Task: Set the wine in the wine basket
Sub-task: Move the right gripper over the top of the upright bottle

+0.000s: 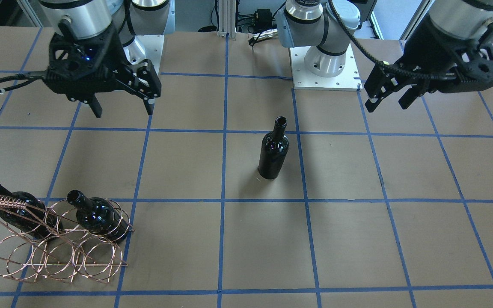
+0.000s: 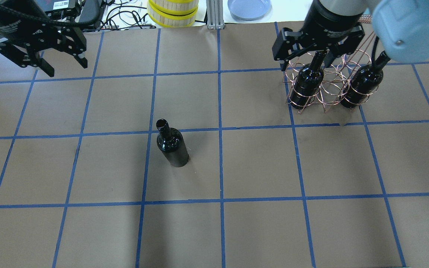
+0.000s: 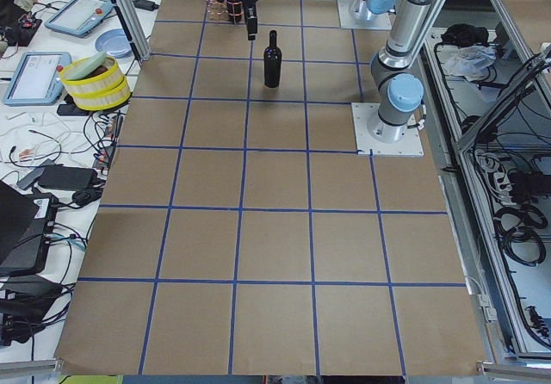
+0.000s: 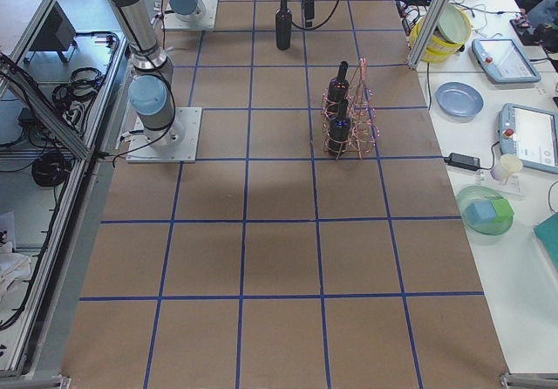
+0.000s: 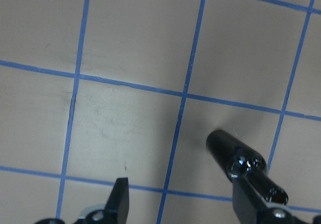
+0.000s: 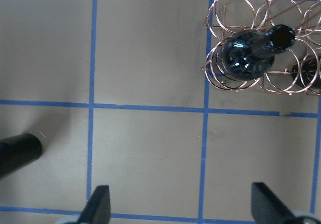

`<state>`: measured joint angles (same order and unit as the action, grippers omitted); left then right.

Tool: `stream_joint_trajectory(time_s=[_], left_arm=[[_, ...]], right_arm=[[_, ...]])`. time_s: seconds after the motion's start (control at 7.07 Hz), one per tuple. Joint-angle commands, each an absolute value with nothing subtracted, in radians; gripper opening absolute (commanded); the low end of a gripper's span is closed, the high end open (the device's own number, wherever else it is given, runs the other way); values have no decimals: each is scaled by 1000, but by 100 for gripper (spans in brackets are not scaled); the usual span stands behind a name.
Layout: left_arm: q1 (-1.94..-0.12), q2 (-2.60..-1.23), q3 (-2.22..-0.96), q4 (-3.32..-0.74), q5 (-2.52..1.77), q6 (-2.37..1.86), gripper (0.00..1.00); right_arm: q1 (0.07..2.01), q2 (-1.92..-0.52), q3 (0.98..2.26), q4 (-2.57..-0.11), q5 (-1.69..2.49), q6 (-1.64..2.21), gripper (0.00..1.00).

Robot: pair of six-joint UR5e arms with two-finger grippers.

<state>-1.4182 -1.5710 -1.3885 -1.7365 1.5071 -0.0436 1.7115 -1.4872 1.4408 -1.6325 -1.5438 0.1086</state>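
Nearest the robot, the bottle [image 2: 172, 149] is seen upright on the surface [image 2: 259, 230], well apart from the basket [image 1: 58, 259] and to its left. Nothing touches it.

Farther out, a second bottle [image 2: 305, 83] and a third bottle [image 2: 363, 83] are already lodged upright in the basket's outer rings. The rings between them appear free. The right end effector [image 1: 122, 110] is held raised near the basket, its fingers spread wide with nothing between them. The left end effector [image 2: 65, 66] is held raised well apart from the basket, out beyond the loose bottle on that side, and is likewise spread and empty. A plate [image 2: 249, 7] is seen past the surface's far edge, left of the basket.

The bottle is judged heavy, rigid and breakable, and its glossy glass is likely to be slippery. Tipping is to be feared, since it is tall on a narrow base. A hold is probably best taken on the neck just under the lip, where the collar would check a slide. A firm, square squeeze would be needed, and the bottle should be kept vertical for lowering through the free rings.
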Motion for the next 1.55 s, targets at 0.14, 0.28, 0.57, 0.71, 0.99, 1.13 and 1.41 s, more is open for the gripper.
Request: stream_joint_trajectory(time_s=[0.14,0.28,0.57,0.71,0.99,1.13,1.41], left_arm=[[-1410,-1497,-1428,-1766,1578,-38,100],[-1390,-1509,-1457,-1741,1589,-28,100],[-1339,-1517,-1492,-1730,1583,3,100],[-1327,-1516,-1512,-1729,1589,3,100],[-1287,-1513,-1520,-1743,1624,40,100],[-1278,-1513,-1522,-1749,1644,41,100],[-1275,-1513,-1522,-1749,1646,41,100]], right_arm=[[1911,-1315,1319,-1635,-1536,378,100],[1968,-1284,1312,-1646,-1536,449,100],[2020,-1232,1276,-1677,-1534,558,100],[2042,-1226,1269,-1678,-1532,615,100],[2121,-1174,1269,-1678,-1520,698,100],[2158,-1166,1269,-1678,-1522,704,100],[2172,-1154,1272,-1680,-1520,704,100]])
